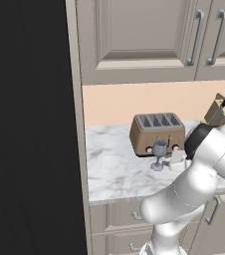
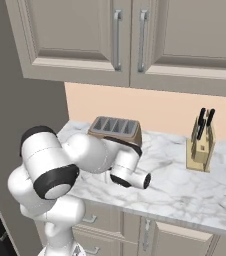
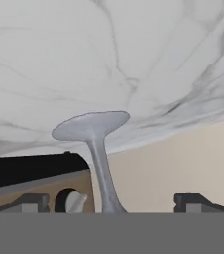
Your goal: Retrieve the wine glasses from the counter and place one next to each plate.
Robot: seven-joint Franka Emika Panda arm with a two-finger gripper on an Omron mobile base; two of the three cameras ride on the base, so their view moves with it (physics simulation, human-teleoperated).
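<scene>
One wine glass (image 1: 159, 153) beside toaster (image 1: 157, 132), pincer (image 3: 113, 202) open around stem, bowl cut off

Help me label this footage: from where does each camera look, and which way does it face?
Left base view: behind the arm's left, looking down at the counter, toaster and wine glass; white arm rises lower right.
Right base view: behind the arm's right, facing the same counter, toaster and a knife block; arm at lower left.
Hand view: on the hand, rolled upside down, open gripper around the glass stem.
Shared: the toaster and the counter.
</scene>
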